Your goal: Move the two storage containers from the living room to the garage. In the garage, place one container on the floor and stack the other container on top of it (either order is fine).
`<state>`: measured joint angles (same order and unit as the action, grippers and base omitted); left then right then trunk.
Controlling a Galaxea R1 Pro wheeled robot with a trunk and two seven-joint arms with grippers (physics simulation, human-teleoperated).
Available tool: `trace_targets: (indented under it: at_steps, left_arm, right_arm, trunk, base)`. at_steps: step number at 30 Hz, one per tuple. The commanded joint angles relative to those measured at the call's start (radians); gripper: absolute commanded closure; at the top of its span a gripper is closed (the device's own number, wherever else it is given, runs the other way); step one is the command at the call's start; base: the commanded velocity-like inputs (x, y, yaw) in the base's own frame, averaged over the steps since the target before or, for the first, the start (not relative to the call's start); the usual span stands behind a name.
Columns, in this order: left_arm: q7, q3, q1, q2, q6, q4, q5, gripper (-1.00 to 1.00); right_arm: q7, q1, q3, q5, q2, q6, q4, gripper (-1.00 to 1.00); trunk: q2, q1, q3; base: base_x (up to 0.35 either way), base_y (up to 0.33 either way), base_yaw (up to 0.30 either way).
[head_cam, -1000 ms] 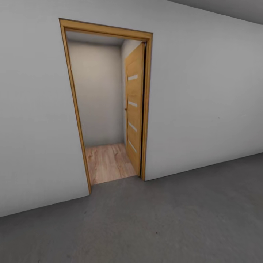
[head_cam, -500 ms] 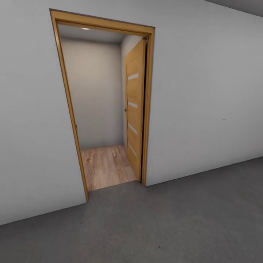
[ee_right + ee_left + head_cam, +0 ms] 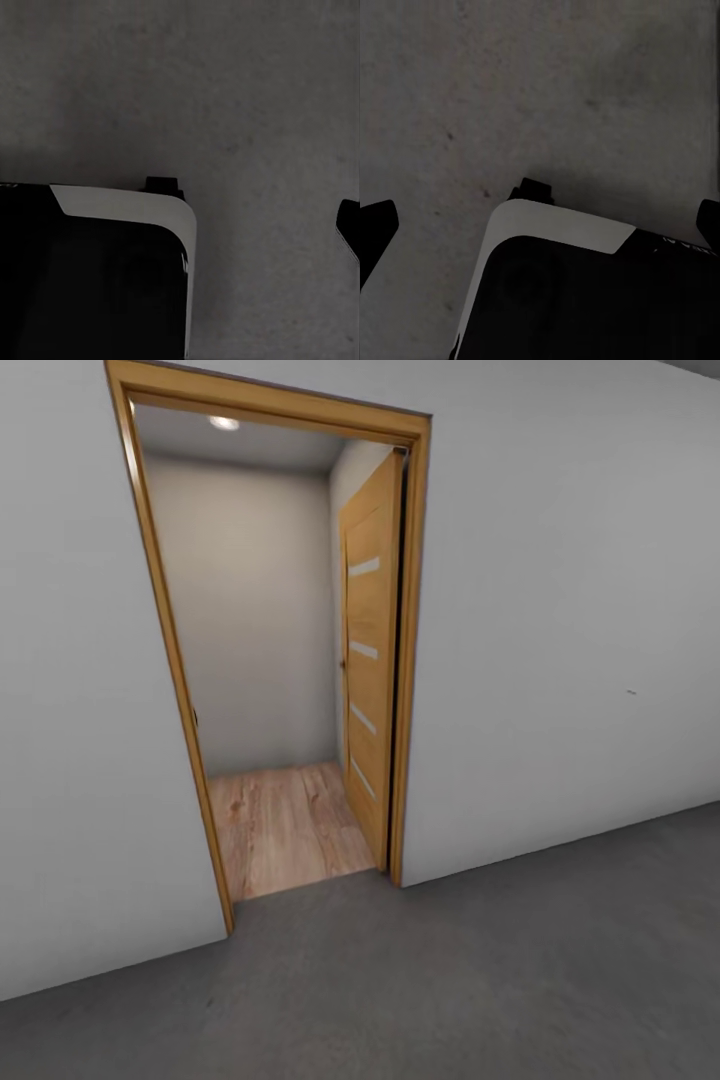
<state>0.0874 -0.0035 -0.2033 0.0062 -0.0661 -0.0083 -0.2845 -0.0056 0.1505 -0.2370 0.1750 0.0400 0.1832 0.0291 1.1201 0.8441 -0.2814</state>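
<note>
on the garage side – dark grey, speckled concrete floor (image 3: 520, 980), open wooden door (image 3: 370, 660)

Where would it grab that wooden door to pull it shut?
Probably by the small handle at mid-height on the door's far, free edge. It would reach in through the doorway from the left, since the door is swung inward along the right wall.

The floor (image 3: 520, 980) is dark grey speckled concrete, meeting the garage's grey-white wall (image 3: 560, 610).
</note>
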Motion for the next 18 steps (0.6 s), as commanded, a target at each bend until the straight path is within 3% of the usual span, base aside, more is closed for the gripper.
trace_targets:
  at_steps: [1,14,18]
  left_arm:
    - [0.002,0.0,-0.001,0.0,-0.003,0.001,-0.004,-1.0]
    - [0.002,0.0,-0.001,0.0,-0.003,0.001,-0.004,-1.0]
    - [0.002,0.0,-0.001,0.0,-0.003,0.001,-0.003,-1.0]
  right_arm:
    - [-0.001,0.001,-0.009,0.009,0.0,0.006,0.003,-1.0]
    - [-0.001,0.001,-0.008,0.009,0.001,0.009,0.004,-1.0]
    - [-0.001,0.001,-0.008,0.01,0.001,0.011,0.003,-1.0]
  trunk:
    - [0.001,0.001,-0.001]
    - [0.001,0.001,-0.001]
    - [0.001,0.001,-0.001]
  base:
    - [0.322,0.0,0.0]
    - [0.322,0.0,0.0]
    - [0.322,0.0,0.127]
